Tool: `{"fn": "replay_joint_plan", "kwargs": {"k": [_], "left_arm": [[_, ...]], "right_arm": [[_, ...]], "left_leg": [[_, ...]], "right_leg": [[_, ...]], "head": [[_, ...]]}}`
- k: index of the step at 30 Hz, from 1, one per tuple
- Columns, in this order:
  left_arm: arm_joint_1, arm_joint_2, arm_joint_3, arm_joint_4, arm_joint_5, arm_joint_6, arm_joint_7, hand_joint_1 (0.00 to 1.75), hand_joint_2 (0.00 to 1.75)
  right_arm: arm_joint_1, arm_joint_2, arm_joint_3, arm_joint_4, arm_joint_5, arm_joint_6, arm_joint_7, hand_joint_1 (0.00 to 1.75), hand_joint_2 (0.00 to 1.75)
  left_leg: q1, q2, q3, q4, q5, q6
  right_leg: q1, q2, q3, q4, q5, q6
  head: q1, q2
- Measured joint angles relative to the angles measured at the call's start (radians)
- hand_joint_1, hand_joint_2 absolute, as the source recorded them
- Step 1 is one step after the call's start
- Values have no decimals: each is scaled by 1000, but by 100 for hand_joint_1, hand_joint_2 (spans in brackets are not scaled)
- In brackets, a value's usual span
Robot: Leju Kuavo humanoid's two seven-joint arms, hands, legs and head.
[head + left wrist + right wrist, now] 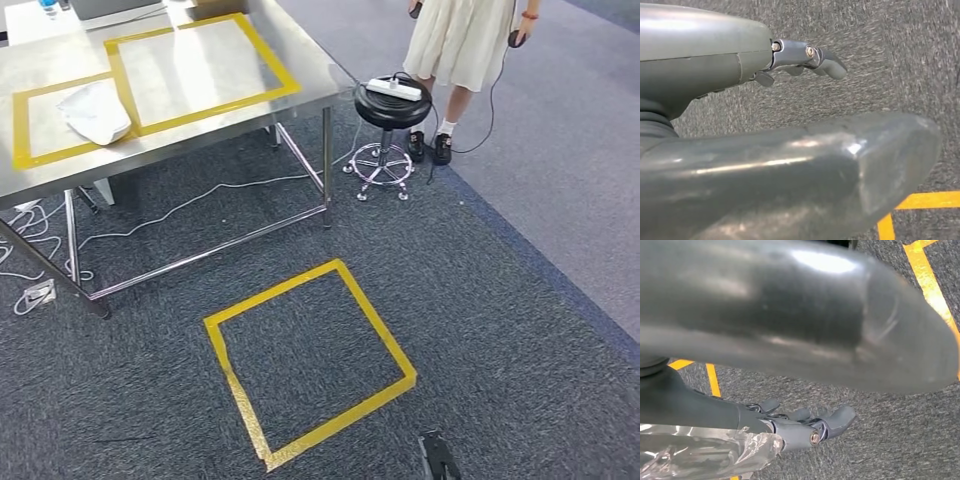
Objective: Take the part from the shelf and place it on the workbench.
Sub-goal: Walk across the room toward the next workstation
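Right hand (798, 427) empty, workbench (226, 120) in head view

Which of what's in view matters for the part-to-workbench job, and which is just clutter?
Job: workbench; right hand with clear film on it, empty; white packet on the bench, possibly a part; left hand, empty.
Lying about: stool with power strip; floor cables; person; yellow floor square.
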Motion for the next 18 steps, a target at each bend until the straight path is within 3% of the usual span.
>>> {"fn": "replay_joint_plan", "kwargs": {"k": [2,3,6,7,8,10,12,14,16,18], "left_arm": [[-1,0,1,0,-3,0,0,0,0],[-1,0,1,0,-4,1,-1,0,0],[0,0,7,1,-10,1,-1,0,0],[0,0,10,1,-11,2,-1,0,0],[1,0,12,1,-13,2,-1,0,0],[0,0,15,1,-15,2,-1,0,0],[0,0,16,1,-17,2,-1,0,0],[-2,0,17,1,-18,2,-1,0,0],[-3,0,17,1,-19,2,-1,0,0],[-4,-1,19,1,-19,2,-1,0,0]], "right_arm": [[1,0,0,0,0,0,0,0,0],[0,0,-1,0,0,0,0,0,0],[-2,1,-1,0,0,1,0,0,0],[-1,1,-1,0,0,1,0,0,0],[0,1,-1,0,-1,1,0,0,0],[1,1,-2,0,-1,2,0,0,0],[-1,1,-2,0,-1,4,0,0,0],[-1,2,-2,0,-1,4,0,0,0],[4,2,-2,0,-1,4,0,0,0],[6,2,-2,0,-1,4,0,0,0]], "left_leg": [[4,-13,-6,14,-16,-11],[6,-27,-19,46,-40,-18],[10,-60,-111,239,-134,-26],[11,-61,-134,282,-142,-26],[11,-62,-140,288,-129,-25],[12,-70,-101,197,-60,-20],[15,-106,-44,69,-3,-15],[15,-130,-22,13,6,-10],[15,-119,-22,7,8,-1],[16,-104,-19,0,13,12]], "right_leg": [[-2,15,-4,-1,4,-11],[-5,23,-5,-2,6,-16],[-7,49,-11,-3,10,-23],[-7,59,-11,-3,10,-23],[-7,69,-11,-3,10,-23],[-8,89,-10,-3,11,-20],[-7,108,-12,0,13,-13],[-8,122,-19,-2,17,0],[-12,128,-25,-6,21,14],[-9,102,-43,26,-2,22]], "head": [[-2,0],[-3,0],[-8,0],[-9,0],[-9,0],[-9,0],[-10,0],[-12,0],[-12,0],[-7,0]]}}
